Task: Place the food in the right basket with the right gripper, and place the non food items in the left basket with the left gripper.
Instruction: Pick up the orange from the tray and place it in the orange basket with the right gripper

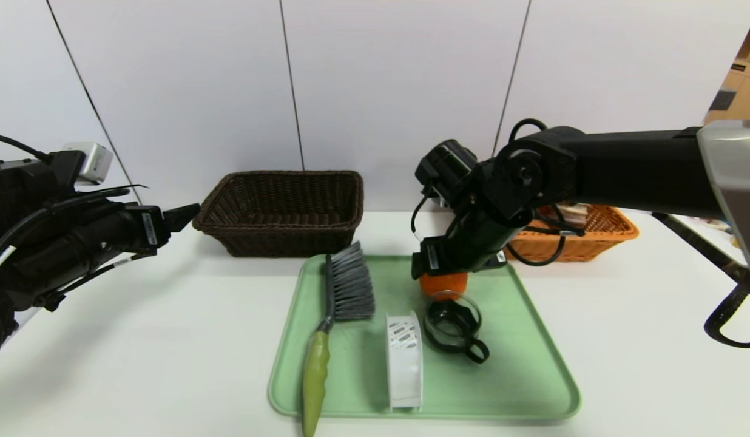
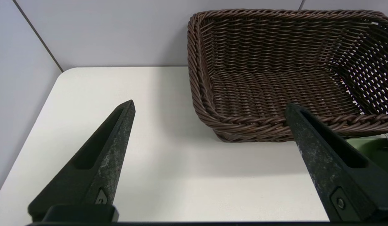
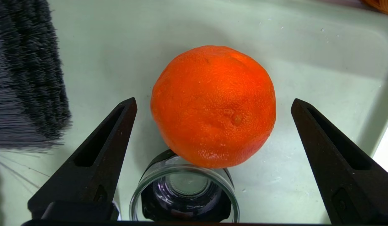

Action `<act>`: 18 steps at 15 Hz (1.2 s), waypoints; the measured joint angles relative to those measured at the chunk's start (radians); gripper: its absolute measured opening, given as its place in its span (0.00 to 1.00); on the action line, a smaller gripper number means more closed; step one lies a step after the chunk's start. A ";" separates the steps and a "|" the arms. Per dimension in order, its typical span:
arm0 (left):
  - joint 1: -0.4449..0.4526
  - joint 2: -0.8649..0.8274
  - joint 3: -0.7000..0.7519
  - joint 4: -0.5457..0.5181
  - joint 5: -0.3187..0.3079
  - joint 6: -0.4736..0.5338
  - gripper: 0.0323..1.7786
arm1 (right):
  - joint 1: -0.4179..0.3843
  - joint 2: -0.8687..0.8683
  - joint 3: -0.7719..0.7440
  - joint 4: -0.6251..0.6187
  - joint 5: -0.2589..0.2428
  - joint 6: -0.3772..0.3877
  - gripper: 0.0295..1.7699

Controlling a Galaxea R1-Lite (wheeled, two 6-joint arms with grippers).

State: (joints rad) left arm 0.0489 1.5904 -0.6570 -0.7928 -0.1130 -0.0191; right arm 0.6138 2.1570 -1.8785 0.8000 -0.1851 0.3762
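Table [image 1: 654, 340]: white, set against a pale panelled wall; it carries the tray and both baskets.
Tray [image 1: 533, 358]: pale green with rounded corners, in the middle of the table, nearest the robot.
Right arm: black, reaches in from the right over the back of the tray, angled steeply down.
Left arm: black, parked at the left edge, roughly level, pointing toward the dark basket.
Left basket [image 1: 284, 212]: dark brown wicker with sloping sides, behind the tray's left back corner; nothing lies in it.
Right basket [image 1: 593, 240]: orange-tan wicker, behind the tray's right back corner, half hidden by the right arm; something pale and brown shows inside it, too hidden to name.
Brush [image 1: 344, 291]: grey bristles toward the back, green handle toward the front, reaching past the tray's front rim; lies along the tray's left side.
Spool [image 1: 404, 358]: white, with barcode stickers, on its edge mid-tray, just right of the brush.
Orange [image 3: 212, 105]: round, on the tray's back half, touching or just beside the cup.
Cup [image 1: 452, 325]: clear glass, black lower part and handle, just in front of the orange.
Right gripper [image 3: 212, 103]: jaws spread wide, one on each side of the orange, clear of its skin.
Left gripper [image 2: 209, 106]: jaws spread wide, holding nothing, near the dark basket's front left corner.
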 joint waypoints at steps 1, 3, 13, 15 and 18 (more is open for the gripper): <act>0.000 0.002 0.001 0.000 0.000 -0.001 0.95 | 0.000 0.005 0.000 -0.001 -0.001 0.000 0.96; 0.000 0.007 0.003 0.000 0.000 -0.003 0.95 | 0.001 0.012 0.000 -0.003 -0.004 0.002 0.96; 0.000 0.012 0.002 0.000 0.001 -0.005 0.95 | 0.010 0.023 0.000 -0.006 -0.034 0.000 0.96; 0.000 0.012 0.002 0.000 0.001 -0.005 0.95 | 0.014 0.024 0.001 -0.007 -0.038 0.000 0.96; 0.000 0.012 0.003 -0.001 0.001 -0.005 0.95 | 0.027 0.024 0.014 -0.027 -0.072 0.000 0.81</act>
State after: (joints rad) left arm 0.0485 1.6023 -0.6543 -0.7936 -0.1115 -0.0240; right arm 0.6411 2.1813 -1.8647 0.7726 -0.2572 0.3762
